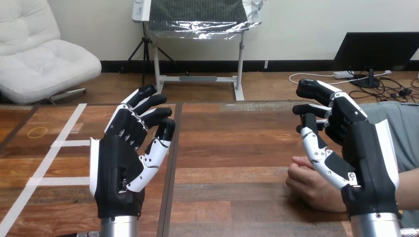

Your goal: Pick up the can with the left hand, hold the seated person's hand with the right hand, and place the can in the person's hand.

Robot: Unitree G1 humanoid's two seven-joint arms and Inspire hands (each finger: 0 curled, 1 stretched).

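Person's hand point(306, 185) — loosely curled, on the table point(232, 148)

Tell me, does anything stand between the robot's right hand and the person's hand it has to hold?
Nothing visible does. The right hand hangs open beside the person's hand, which rests on the table, and partly overlaps it in the view. Whether they touch, I cannot tell.

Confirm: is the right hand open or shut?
Open. The black-and-white right hand has fingers relaxed, curled round nothing; the person's hand lies beside it, ungrasped.
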